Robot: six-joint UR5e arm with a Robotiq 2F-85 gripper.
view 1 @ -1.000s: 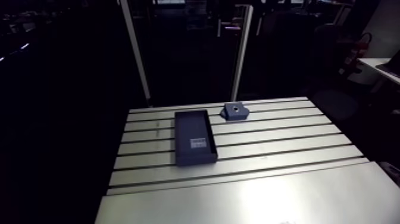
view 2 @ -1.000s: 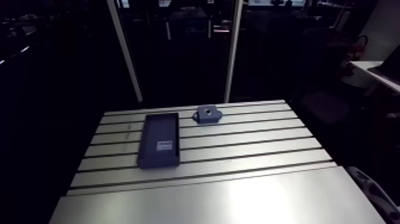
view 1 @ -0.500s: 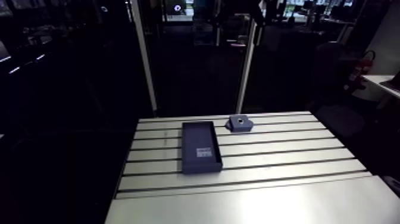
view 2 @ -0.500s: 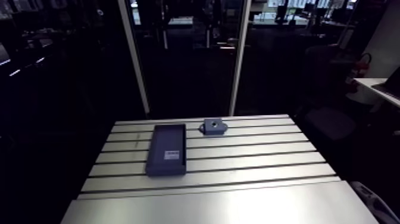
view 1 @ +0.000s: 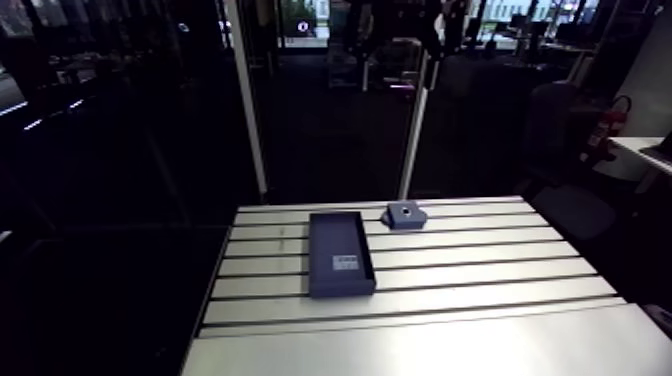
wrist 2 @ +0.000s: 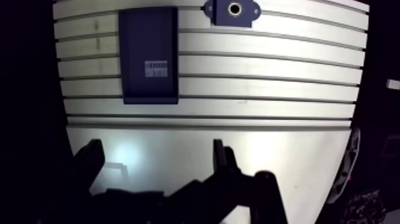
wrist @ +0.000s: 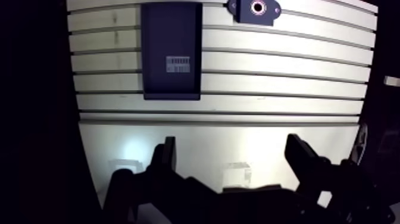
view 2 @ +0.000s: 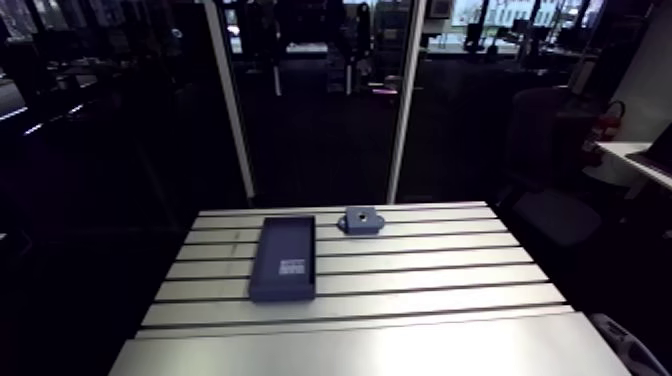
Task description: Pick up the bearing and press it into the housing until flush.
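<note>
Overhead, the end effector, fingers wide apart and empty, above the bench; dark tray and housing well ahead.

dark tray on slotted table

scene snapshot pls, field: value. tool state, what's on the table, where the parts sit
tool: open, nothing in it, over the plain near part of the table
table: slotted aluminium
tray: dark, rectangular, flat on the table ahead of the tool, long side across the slots
label: white, inside the tray
housing: small blue block with a round hole, by the tray's far corner, apart from it
bearing: shiny metal ring, in the housing's hole
contact: none; tool well short of both tray and housing
</note>
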